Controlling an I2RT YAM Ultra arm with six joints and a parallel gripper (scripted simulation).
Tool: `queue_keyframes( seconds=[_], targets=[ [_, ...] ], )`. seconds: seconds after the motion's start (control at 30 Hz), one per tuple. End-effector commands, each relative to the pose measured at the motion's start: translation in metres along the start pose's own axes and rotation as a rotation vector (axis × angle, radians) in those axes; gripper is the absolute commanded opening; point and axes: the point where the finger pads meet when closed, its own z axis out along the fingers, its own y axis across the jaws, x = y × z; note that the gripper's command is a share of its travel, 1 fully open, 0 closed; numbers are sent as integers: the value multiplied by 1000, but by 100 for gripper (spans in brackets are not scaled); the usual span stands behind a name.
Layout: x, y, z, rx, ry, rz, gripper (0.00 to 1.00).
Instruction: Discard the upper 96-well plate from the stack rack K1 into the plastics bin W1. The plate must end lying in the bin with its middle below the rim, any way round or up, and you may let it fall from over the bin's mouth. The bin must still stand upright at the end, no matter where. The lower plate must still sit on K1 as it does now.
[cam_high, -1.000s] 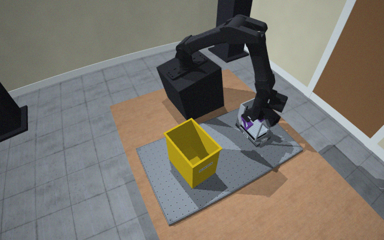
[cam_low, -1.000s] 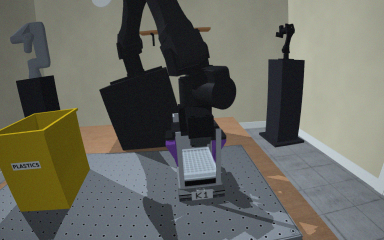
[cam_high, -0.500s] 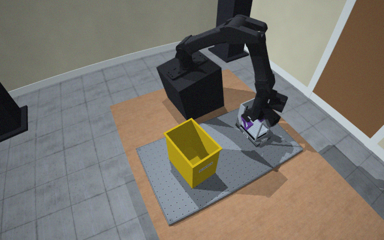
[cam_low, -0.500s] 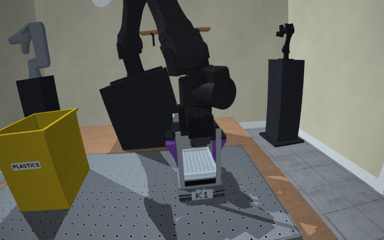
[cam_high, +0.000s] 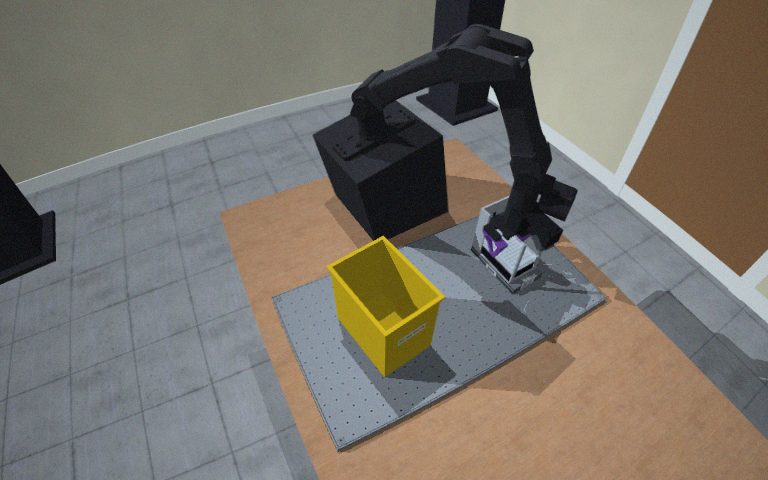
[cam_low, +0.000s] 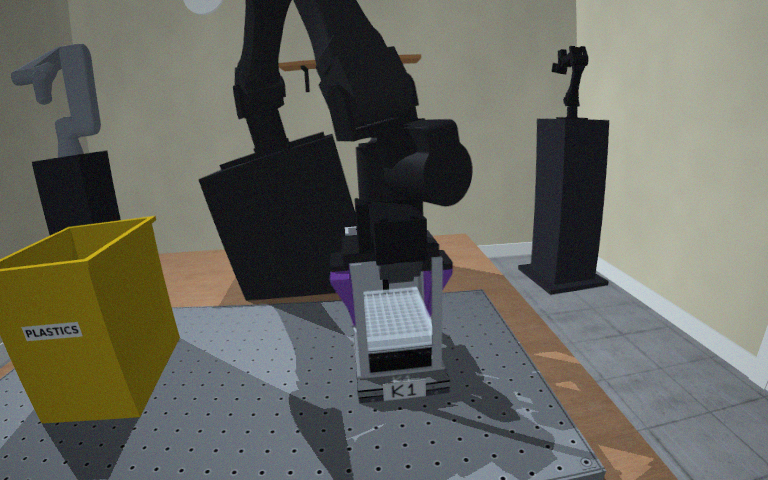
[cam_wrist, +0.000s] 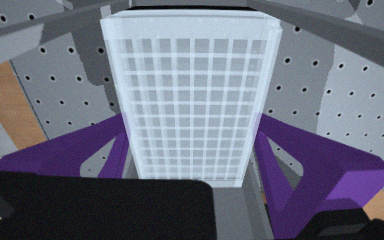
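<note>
Tool: the tool (cam_wrist: 192, 145) is clamped on the upper plate (cam_wrist: 189, 100), purple fingers at its long sides.
Upper plate: in rack (cam_low: 357, 316), tagged "K1" (cam_low: 408, 390).
Bin: yellow bin (cam_low: 121, 316), labelled "PLASTICS" (cam_low: 52, 331), upright on the worktop (cam_low: 237, 430), well apart from the rack.

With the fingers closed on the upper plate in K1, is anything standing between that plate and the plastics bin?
Only K1's own posts flank the upper plate, held by the gripper, so it must come out of the rack first. Between K1 and the yellow bin nothing stands, and its mouth is open.
</note>
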Motion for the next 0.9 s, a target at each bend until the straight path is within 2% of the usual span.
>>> queue_keyframes(
  seconds=[0.0,0.87],
  targets=[
    [-6,2,-15,-5,-19,1,0],
    [-6,2,-52,-5,-19,1,0]
  ],
)
